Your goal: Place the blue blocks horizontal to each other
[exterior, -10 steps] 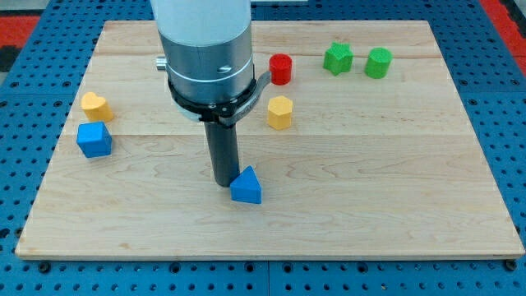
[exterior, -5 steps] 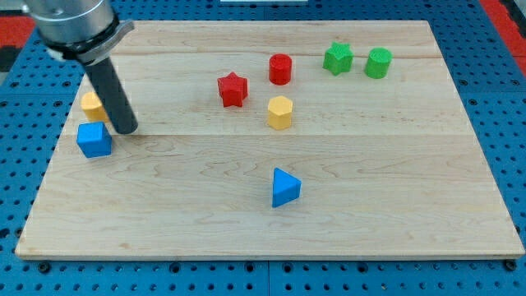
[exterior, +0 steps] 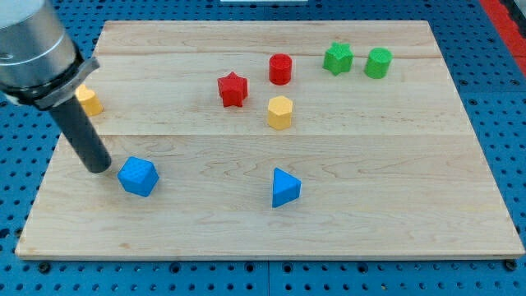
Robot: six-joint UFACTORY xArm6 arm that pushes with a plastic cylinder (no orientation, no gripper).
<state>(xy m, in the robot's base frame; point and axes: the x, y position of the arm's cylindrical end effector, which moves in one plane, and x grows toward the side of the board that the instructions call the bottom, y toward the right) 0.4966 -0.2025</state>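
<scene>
With my tip (exterior: 98, 167) just left of blue cube (exterior: 137, 176), blue triangle (exterior: 284, 187) sits well right, approx. level; no fingers on rig.

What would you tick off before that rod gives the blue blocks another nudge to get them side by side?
1. My tip in view and on the board: ok.
2. Tip beside the blue cube, on its left: ok.
3. Blue cube level with the blue triangular block: not ok, cube sits slightly nearer the view's top.
4. No block between the two blue ones: ok.
5. Yellow block behind the rod out of the way: cannot tell, partly hidden.
6. Both blue blocks away from the wooden board edge: ok.
</scene>
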